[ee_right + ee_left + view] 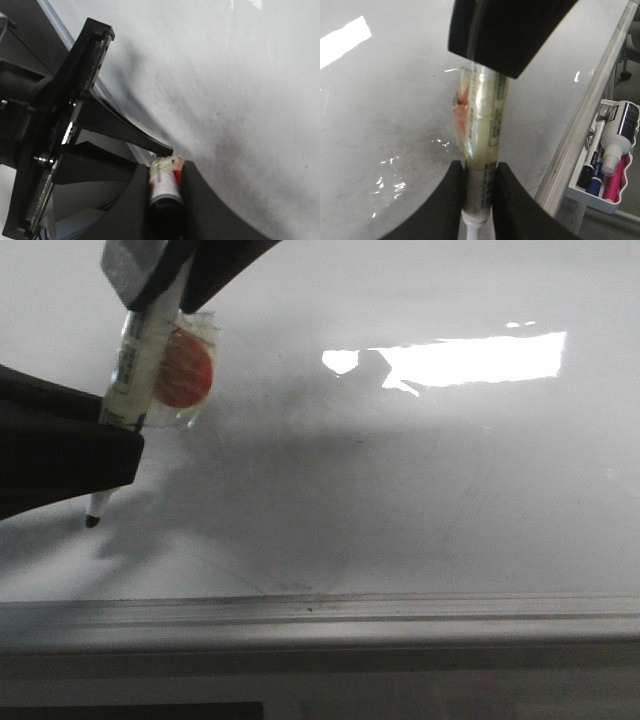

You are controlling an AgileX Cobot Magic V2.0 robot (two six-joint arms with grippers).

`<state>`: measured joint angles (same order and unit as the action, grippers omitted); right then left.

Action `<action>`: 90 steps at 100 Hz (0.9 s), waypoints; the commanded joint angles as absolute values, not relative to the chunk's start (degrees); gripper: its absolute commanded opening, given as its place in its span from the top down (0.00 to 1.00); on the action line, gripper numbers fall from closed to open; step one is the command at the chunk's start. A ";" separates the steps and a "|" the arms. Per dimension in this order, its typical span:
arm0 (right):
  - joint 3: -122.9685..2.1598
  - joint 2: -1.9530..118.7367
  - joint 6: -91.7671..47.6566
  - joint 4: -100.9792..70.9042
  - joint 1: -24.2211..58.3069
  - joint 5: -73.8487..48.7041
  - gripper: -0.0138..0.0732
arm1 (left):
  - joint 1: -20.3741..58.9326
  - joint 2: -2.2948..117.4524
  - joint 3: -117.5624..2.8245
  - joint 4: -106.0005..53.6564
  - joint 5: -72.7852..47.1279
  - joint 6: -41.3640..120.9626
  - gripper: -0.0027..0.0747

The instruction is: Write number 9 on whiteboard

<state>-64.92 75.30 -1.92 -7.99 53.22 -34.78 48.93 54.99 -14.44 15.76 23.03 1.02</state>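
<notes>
The whiteboard point(400, 490) is glossy white with faint grey smudges, and no black stroke of a number 9 shows on it. A white marker point(135, 360) with an orange disc point(185, 368) taped to it stands tilted at the left. My left gripper point(125, 435) is shut on the marker's lower barrel point(480, 150), just above the black tip point(92, 521). The tip is at or just above the board; I cannot tell which. My right gripper point(165, 285) is shut on the marker's upper end point(165, 185). The left wrist view shows the left gripper point(479, 167), and the right wrist view shows the right gripper point(166, 170).
The board's grey metal rim point(320, 615) runs along the near edge. Beyond the rim point(590, 120) hangs a small white tray point(592, 195) holding a blue-capped marker point(594, 160), a pink marker point(615, 175) and a white bottle point(625, 125). A bright window glare point(470, 358) lies on the board.
</notes>
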 commanded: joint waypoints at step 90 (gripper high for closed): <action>-66.72 62.72 8.42 4.89 43.39 -32.04 0.91 | 49.20 29.91 -16.03 3.83 9.55 -0.72 0.61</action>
